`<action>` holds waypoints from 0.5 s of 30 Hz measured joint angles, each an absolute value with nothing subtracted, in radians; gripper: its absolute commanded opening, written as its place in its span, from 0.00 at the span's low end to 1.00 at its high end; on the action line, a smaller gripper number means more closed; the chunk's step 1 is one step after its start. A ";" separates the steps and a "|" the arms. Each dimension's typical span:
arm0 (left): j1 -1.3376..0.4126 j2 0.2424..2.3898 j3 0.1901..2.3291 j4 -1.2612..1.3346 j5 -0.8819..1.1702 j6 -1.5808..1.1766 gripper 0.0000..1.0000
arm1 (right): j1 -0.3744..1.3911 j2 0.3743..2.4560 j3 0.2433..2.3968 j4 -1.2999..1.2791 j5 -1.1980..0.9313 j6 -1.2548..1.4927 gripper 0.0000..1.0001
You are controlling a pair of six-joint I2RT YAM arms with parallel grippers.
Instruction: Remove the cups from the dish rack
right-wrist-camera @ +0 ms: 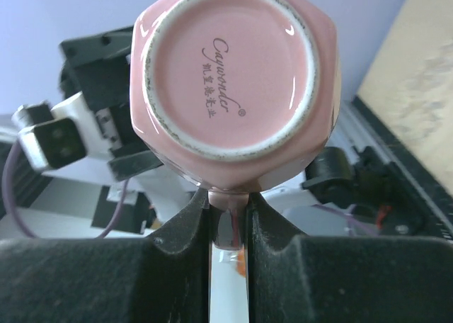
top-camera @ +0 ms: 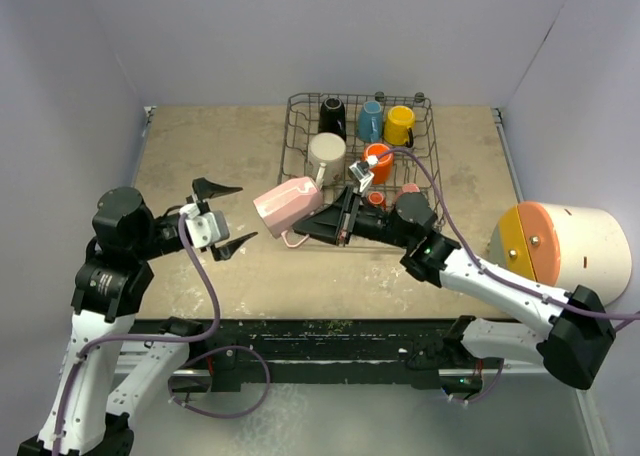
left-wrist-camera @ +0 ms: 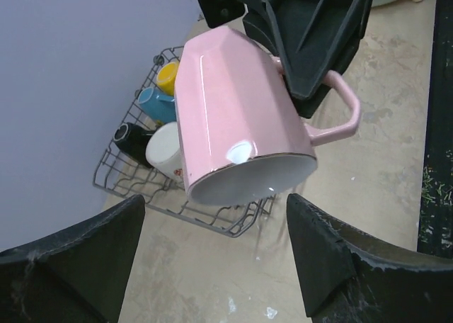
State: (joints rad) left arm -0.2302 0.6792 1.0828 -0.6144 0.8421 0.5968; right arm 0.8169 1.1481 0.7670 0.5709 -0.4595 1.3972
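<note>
You are dealing with one cup that is out of the rack but not yet set down. Your right gripper [right-wrist-camera: 226, 220] is pinching its fingers tight on the handle of the pink mug [top-camera: 284, 204]. The mug is hanging tipped on its side in the air, just off the near-left corner of the dish rack [top-camera: 292, 141]. Its mouth is facing your left gripper [top-camera: 231, 216], and its base is pointing back along the right arm. The left gripper is waiting spread wide and holding nothing, near the mug's rim but apart from it. To my eye you are lining up a pass to the left. The next move is a pass of the mug, still on its side, into the left gripper's open fingers, and a slow one, since a mug pinched only by the handle may pivot. The black mug [top-camera: 333, 116], blue mug [top-camera: 371, 121], yellow mug [top-camera: 400, 124], white mug [top-camera: 327, 156] and orange mug [top-camera: 378, 161] are waiting in the rack. You are working over a scuffed, blotchy beige table [top-camera: 200, 156], with pale lilac walls closing in on three sides. A big white cylinder [top-camera: 585, 241] with an orange face is lying at the right edge.
</note>
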 measured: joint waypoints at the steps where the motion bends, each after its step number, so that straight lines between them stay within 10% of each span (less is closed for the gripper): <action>1: -0.230 0.687 1.083 -0.605 0.854 0.598 0.82 | 0.834 1.142 0.762 0.595 -0.455 1.412 0.00; 8: -0.230 0.708 1.082 -0.511 0.867 0.564 0.75 | 0.958 1.139 0.762 0.731 -0.395 1.474 0.00; 15: -0.230 0.678 1.084 -0.451 0.884 0.494 0.35 | 1.039 1.180 0.761 0.835 -0.310 1.512 0.00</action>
State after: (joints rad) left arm -0.2302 0.6785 1.0840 -0.4515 0.8845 0.4942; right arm 1.0393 1.1801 0.7609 0.8352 -0.3103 1.5124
